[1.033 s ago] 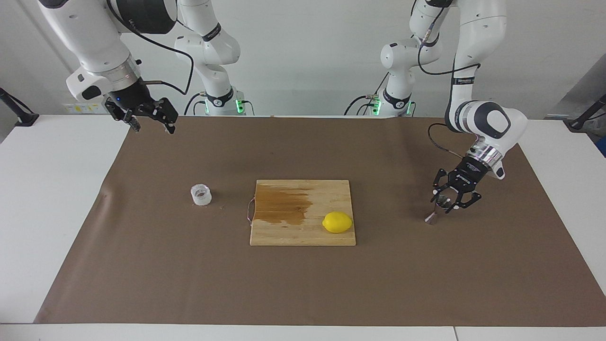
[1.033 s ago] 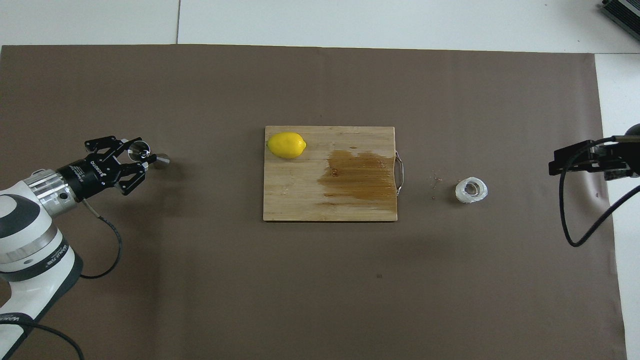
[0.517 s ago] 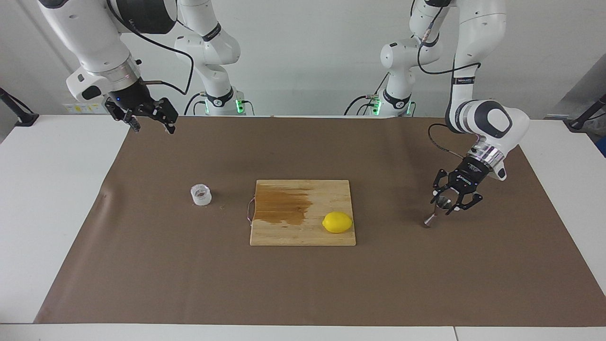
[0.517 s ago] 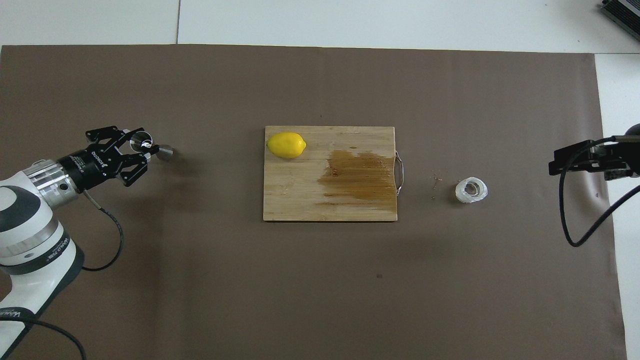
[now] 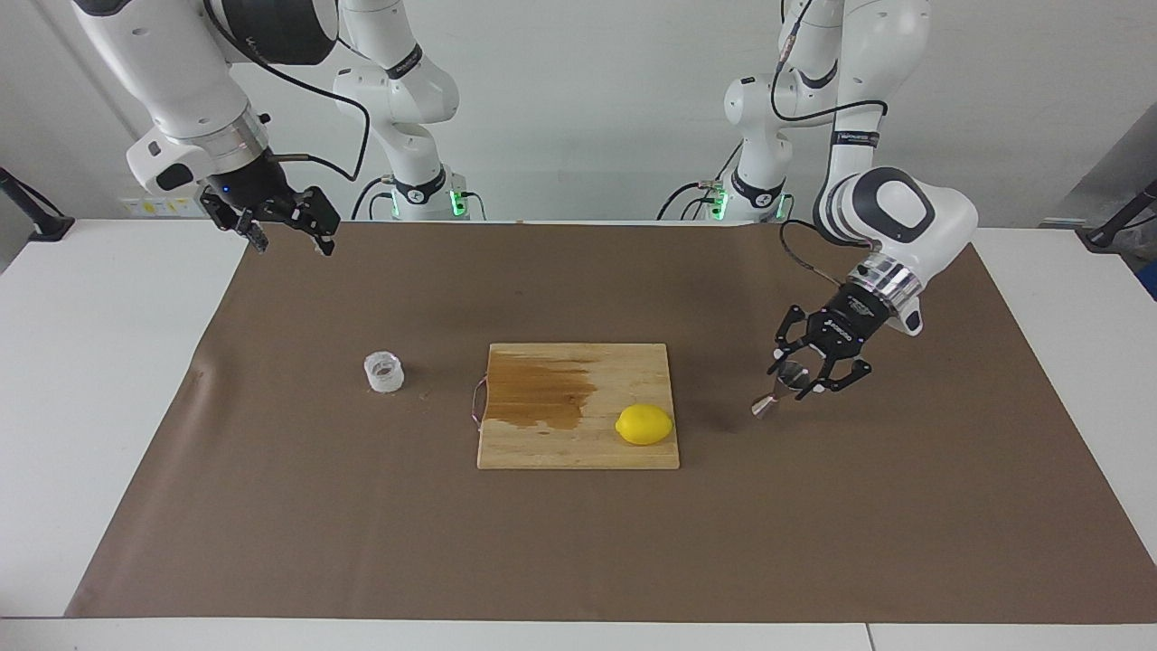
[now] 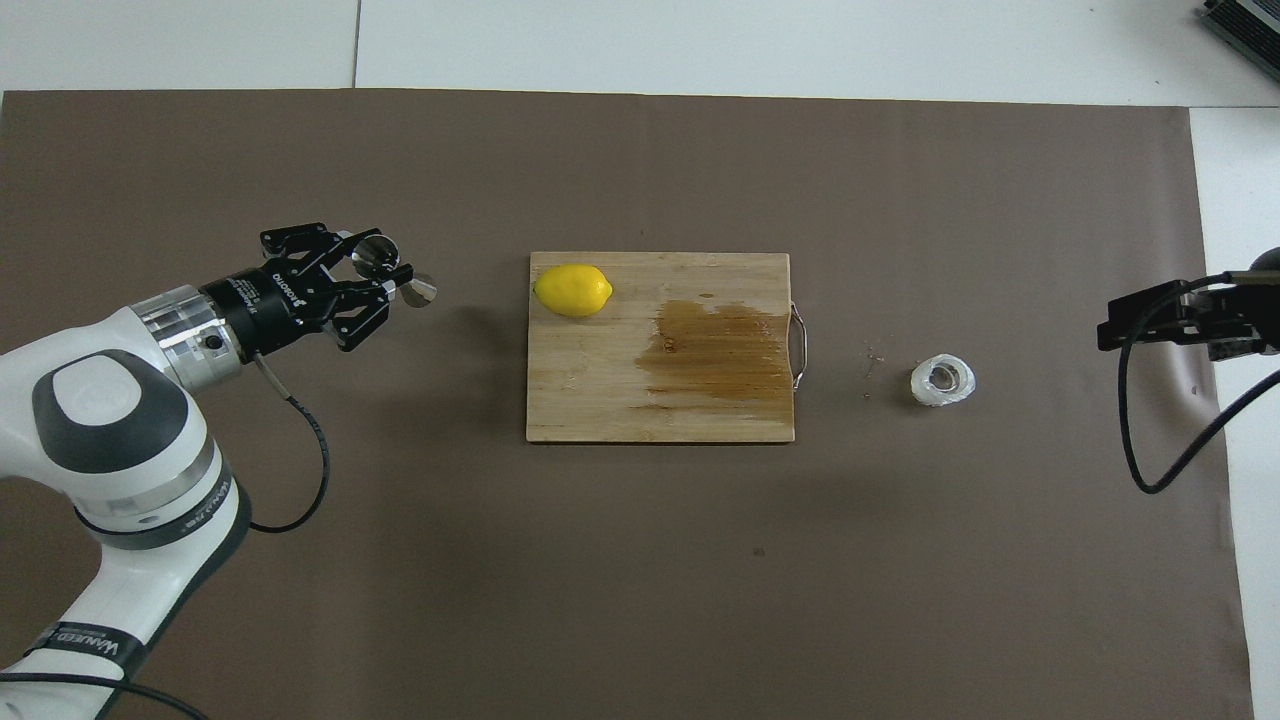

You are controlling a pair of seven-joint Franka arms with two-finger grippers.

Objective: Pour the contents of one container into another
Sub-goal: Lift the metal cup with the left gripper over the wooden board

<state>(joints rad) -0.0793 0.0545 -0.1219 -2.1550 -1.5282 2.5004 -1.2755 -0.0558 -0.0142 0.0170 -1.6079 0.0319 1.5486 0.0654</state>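
Steel hourglass jigger [image 5: 777, 391] tilts in my left gripper [image 5: 807, 372], clenched on it above the brown mat [image 5: 813, 506] beside the wooden board [image 5: 578, 443]. The clear ribbed cup [image 5: 383, 371] stands toward the right arm's end; my right gripper [image 5: 287, 231] waits, fingers spread

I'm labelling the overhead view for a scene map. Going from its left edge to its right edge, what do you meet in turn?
Left gripper holding the steel jigger → lemon → wet stain on the cutting board → clear ribbed cup → right gripper, waiting at the mat's edge.
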